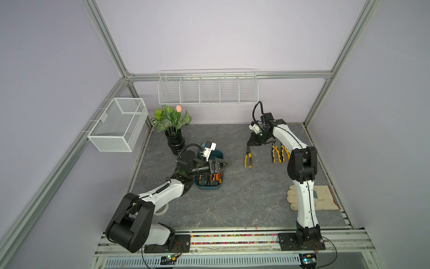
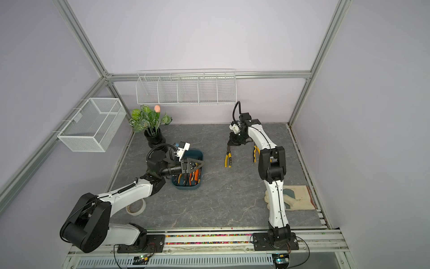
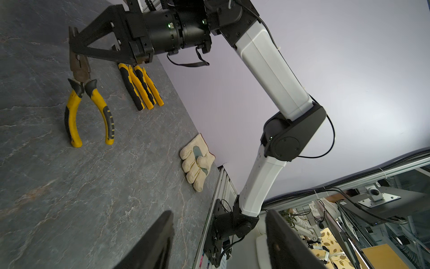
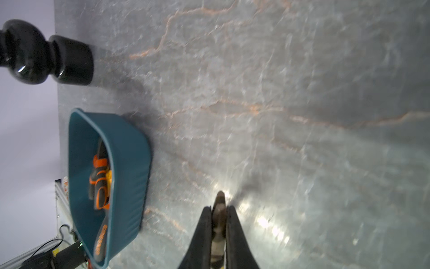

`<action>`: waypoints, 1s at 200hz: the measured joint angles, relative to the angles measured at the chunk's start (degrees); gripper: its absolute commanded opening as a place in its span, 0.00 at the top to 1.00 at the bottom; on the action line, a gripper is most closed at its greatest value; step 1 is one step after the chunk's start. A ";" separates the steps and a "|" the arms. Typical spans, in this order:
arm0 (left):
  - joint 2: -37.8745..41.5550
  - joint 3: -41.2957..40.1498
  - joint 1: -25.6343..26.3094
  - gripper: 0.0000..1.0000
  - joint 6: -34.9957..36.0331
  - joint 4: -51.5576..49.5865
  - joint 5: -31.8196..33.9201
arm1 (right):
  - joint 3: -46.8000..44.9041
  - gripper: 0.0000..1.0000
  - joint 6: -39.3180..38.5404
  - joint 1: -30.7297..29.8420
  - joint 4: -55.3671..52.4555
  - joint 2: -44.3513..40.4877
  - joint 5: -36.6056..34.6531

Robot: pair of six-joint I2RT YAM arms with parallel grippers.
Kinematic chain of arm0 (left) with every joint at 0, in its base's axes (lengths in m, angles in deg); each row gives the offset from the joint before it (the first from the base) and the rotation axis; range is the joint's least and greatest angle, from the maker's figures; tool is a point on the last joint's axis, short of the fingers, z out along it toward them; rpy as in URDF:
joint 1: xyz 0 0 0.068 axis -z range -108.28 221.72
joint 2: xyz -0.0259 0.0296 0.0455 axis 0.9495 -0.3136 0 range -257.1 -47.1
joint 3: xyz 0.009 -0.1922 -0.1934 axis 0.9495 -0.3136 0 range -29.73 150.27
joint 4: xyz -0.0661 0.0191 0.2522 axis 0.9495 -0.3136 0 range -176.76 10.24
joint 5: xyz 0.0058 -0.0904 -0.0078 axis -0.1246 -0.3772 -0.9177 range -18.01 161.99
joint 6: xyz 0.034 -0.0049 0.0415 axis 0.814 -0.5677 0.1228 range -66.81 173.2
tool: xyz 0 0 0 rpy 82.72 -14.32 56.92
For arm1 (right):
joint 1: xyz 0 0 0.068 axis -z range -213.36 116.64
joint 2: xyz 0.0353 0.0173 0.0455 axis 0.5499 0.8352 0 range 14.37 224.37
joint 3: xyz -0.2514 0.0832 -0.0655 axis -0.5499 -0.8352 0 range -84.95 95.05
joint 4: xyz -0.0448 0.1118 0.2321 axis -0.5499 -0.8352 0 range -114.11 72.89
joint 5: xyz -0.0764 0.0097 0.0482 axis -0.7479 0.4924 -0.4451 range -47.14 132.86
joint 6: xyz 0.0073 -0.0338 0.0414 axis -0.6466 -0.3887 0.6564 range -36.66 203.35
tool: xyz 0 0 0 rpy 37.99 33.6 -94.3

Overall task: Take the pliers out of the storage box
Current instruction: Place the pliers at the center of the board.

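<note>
The dark teal storage box (image 1: 209, 188) (image 2: 186, 187) (image 4: 130, 167) sits left of centre with several orange-and-black pliers (image 1: 213, 178) (image 4: 100, 177) inside. My left gripper (image 1: 229, 164) (image 2: 203, 163) (image 3: 218, 223) hovers over the box, open and holding nothing. My right gripper (image 1: 248, 145) (image 2: 228, 145) (image 3: 73, 44) (image 4: 219, 209) is shut on the metal head of yellow-and-black pliers (image 1: 247, 159) (image 3: 89, 104), whose handles hang down to the table; whether they touch it I cannot tell. Two more yellow pliers (image 1: 278, 153) (image 3: 142, 86) lie beside the right arm.
A black vase (image 1: 174, 142) (image 4: 46, 58) with a plant stands behind the box. A tape roll (image 2: 136, 208) lies under the left arm. A cream glove (image 1: 323, 198) (image 3: 196, 160) lies front right. A white mesh basket (image 1: 118, 127) and a wire rack (image 1: 208, 89) hang on the frame.
</note>
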 measured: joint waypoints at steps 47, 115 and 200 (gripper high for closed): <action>0.00 -0.39 0.04 0.35 0.00 0.04 0.17 | 7.85 0.84 -1.75 0.37 -5.27 8.98 -3.43; -0.72 0.74 3.02 0.33 3.85 -5.20 2.19 | 8.81 0.79 -1.36 0.42 -7.30 11.23 -5.27; -2.86 2.64 7.10 0.33 7.93 -11.30 4.04 | 8.74 0.57 -0.20 0.31 -7.02 10.47 -9.14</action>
